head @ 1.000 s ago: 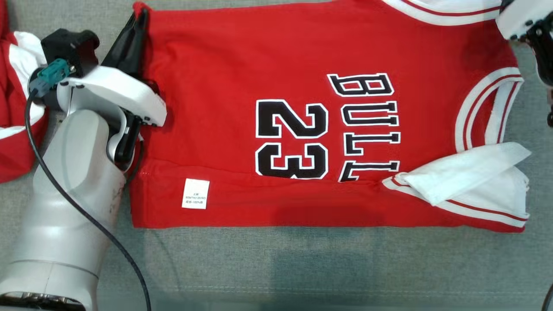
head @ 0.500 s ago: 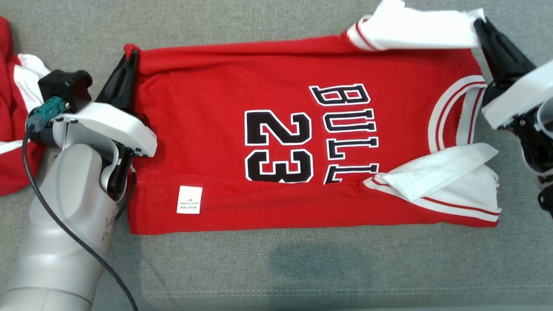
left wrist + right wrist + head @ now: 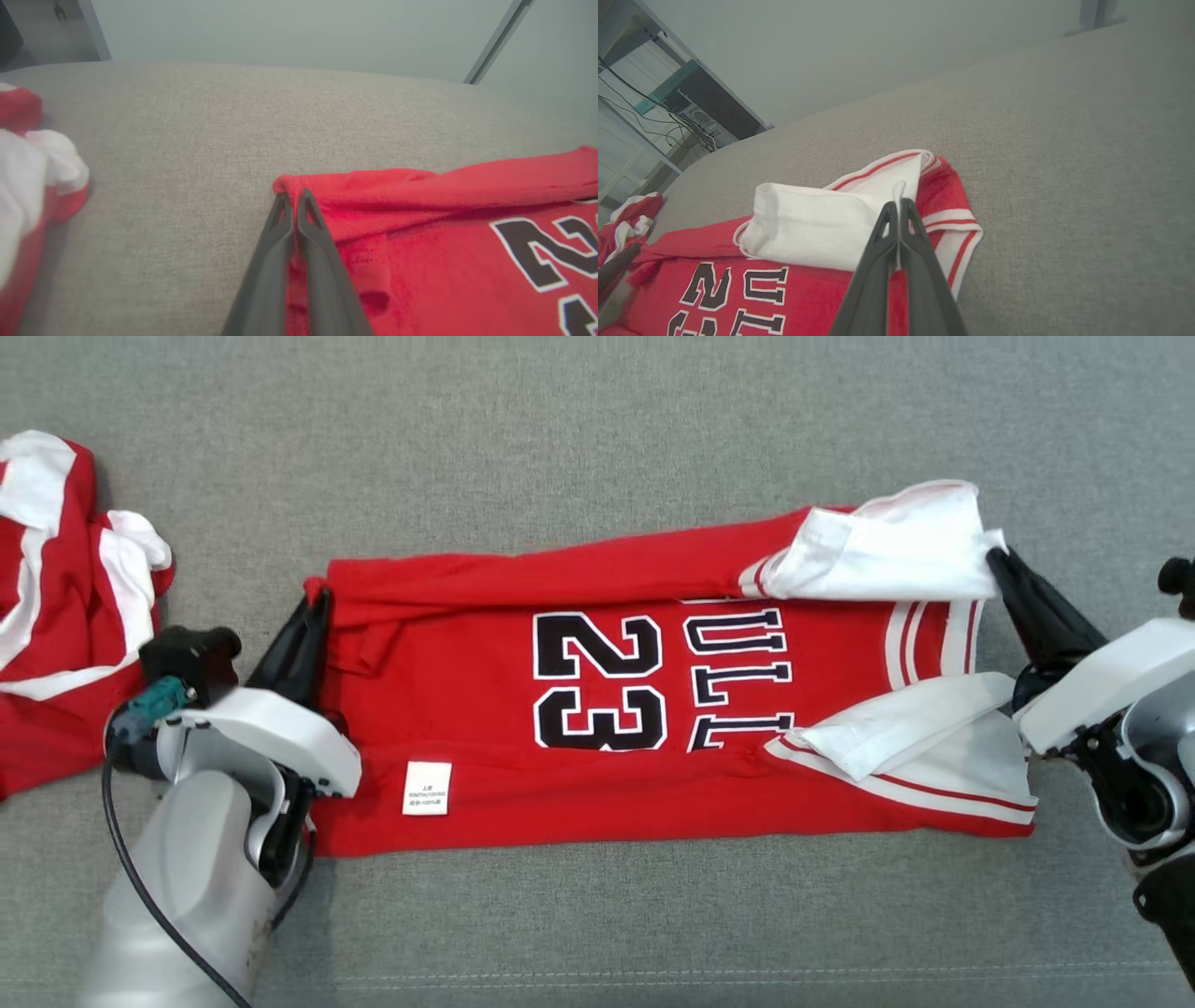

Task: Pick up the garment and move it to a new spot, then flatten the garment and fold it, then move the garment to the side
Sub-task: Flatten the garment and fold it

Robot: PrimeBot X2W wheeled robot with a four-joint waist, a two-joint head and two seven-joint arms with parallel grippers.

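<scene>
The garment [image 3: 485, 709] is a red jersey with a black "23" and white trim, lying lengthwise on the grey cushion, its far edge folded over onto the lettering. My left gripper [image 3: 319, 602] is shut on the jersey's far left corner, and the left wrist view shows the red cloth [image 3: 444, 261] pinched at my left gripper [image 3: 293, 198]. My right gripper [image 3: 997, 560] is shut on the white sleeve flap at the far right corner. In the right wrist view, white cloth sits between the closed fingers of my right gripper [image 3: 899, 207] above the jersey [image 3: 738, 298].
A second red and white garment [image 3: 56, 616] lies crumpled at the left edge, also seen in the left wrist view [image 3: 28, 186]. The grey cushion [image 3: 597, 429] stretches bare beyond the jersey and in front of it. Shelving and cables stand off the cushion [image 3: 668, 116].
The head camera has shifted, so the whole scene sits lower. Both grippers have drawn the jersey's far edge toward me, and the fold now covers the top of the lettering.
</scene>
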